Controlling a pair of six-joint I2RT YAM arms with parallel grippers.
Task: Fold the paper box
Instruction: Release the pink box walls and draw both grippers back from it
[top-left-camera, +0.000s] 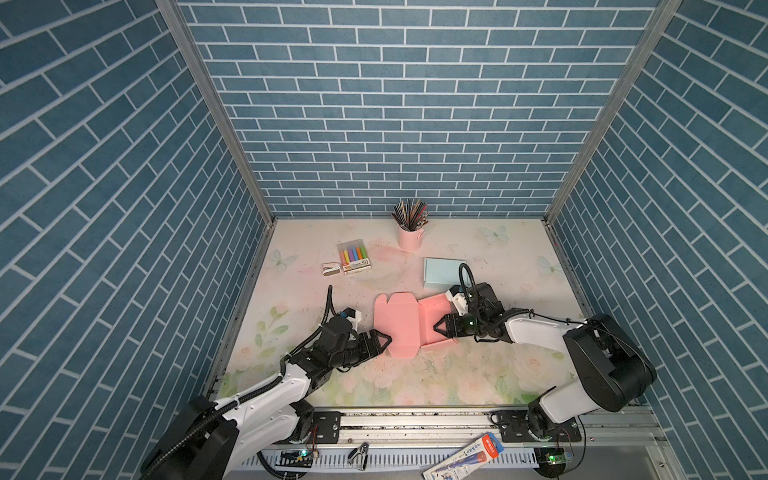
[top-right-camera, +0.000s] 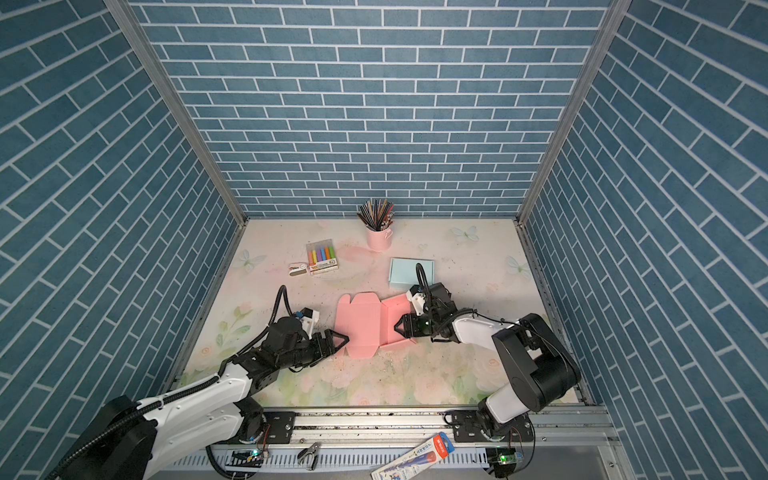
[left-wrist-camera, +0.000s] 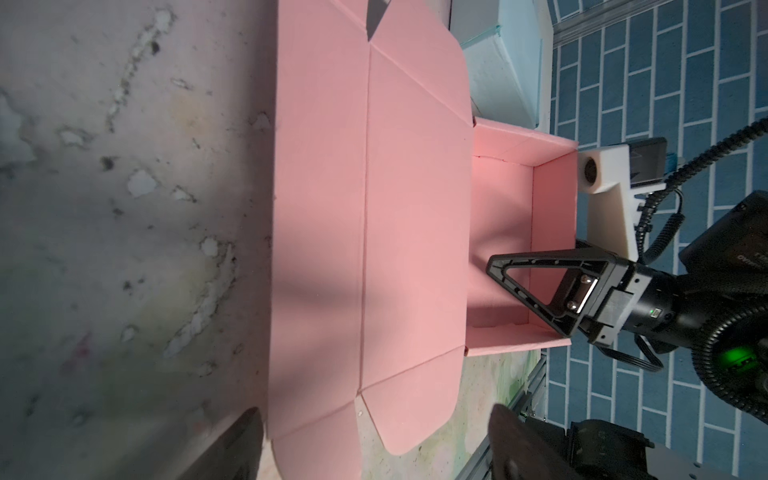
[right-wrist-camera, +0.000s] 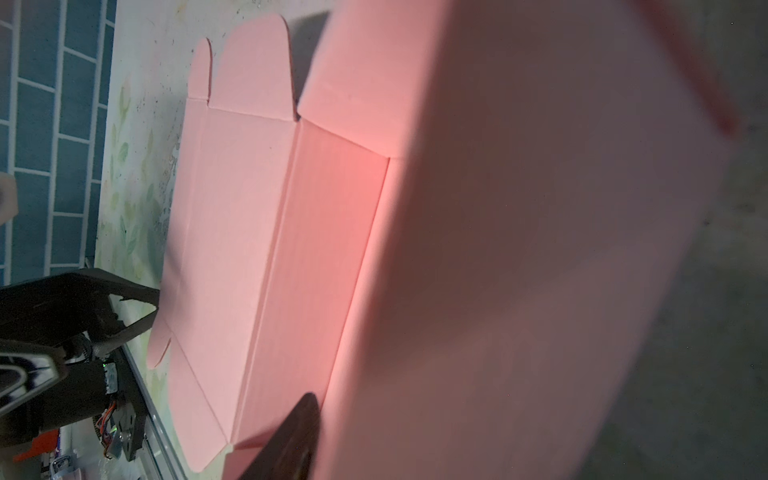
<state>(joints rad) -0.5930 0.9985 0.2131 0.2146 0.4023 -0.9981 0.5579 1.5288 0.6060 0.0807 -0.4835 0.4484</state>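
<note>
The pink paper box (top-left-camera: 397, 328) (top-right-camera: 359, 328) lies mid-table. Its lid panel is flat on the left and its tray (left-wrist-camera: 503, 199) has raised walls on the right. My left gripper (top-left-camera: 384, 341) (top-right-camera: 341, 338) (left-wrist-camera: 380, 440) is open at the lid's near left corner, and a corner flap (left-wrist-camera: 411, 407) lies between its fingers, untouched. My right gripper (top-left-camera: 438, 327) (top-right-camera: 398, 324) (left-wrist-camera: 496, 268) (right-wrist-camera: 380, 436) reaches into the tray from the right with its jaws apart. One finger (right-wrist-camera: 299, 436) sits inside against a raised wall (right-wrist-camera: 498, 249); that wall hides the other finger.
A light blue box (top-left-camera: 442, 272) sits just behind the right arm. Further back stand a pink cup of pencils (top-left-camera: 410, 237), a marker pack (top-left-camera: 354, 257) and a small white stapler (top-left-camera: 331, 270). A clip (top-left-camera: 359, 453) and a packaged pen (top-left-camera: 465, 457) lie on the front rail.
</note>
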